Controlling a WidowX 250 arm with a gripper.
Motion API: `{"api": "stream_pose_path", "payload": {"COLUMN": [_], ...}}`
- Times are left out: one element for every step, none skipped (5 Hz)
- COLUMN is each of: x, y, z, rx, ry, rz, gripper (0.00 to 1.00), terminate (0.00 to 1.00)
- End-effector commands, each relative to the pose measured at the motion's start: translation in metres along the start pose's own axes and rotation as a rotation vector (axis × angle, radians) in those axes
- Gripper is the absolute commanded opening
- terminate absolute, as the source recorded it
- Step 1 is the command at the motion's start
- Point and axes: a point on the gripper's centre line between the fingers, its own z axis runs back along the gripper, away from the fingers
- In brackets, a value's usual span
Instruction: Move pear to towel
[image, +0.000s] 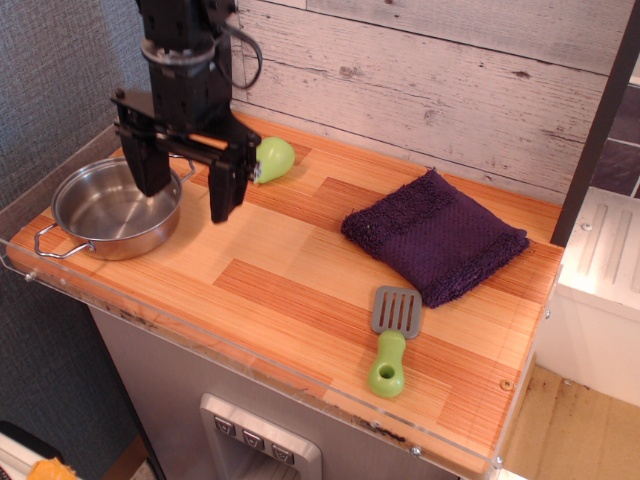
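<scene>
Black gripper (187, 185) hanging over the desk's (300, 290) left part, fingers (226, 190) spread wide and holding nothing. Left finger in front of the steel pot (115, 210), right finger well above the desk just left of the pear (272, 159). Cannot tell whether that finger touches the pear (overlap hides the gap). Pear lying on its side near the back edge, close to the plank wall (430, 90), light green, partly covered by the gripper. Towel (435, 235) well apart from the pear, to the right, dark purple, folded into a thick square and turned at an angle. Spatula (391, 340) just in front of the towel, grey blade toward it, green handle toward the front edge. Pot at the far left, empty inside, handles at both sides.
</scene>
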Motion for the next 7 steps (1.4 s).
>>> {"api": "stream_pose_path", "payload": {"x": [0.074,0.105,0.119,0.126,0.128,0.130,0.130], "y": [0.004,0.001,0.003,0.005,0.004,0.006,0.007], "z": [-0.005,-0.013,-0.021,-0.028,-0.033,-0.040,-0.046], "rx": [-0.030,-0.028,-0.012,-0.010,-0.008,-0.010,-0.017], "ry": [-0.061,-0.055,-0.057,-0.054,-0.056,-0.053,-0.048], "rz": [0.038,0.048,0.046,0.051,0.050,0.062,0.066], "gripper": [1.00,1.00,1.00,1.00,1.00,1.00,0.00], "terminate": [0.00,0.00,0.00,0.00,0.00,0.00,0.00]}}
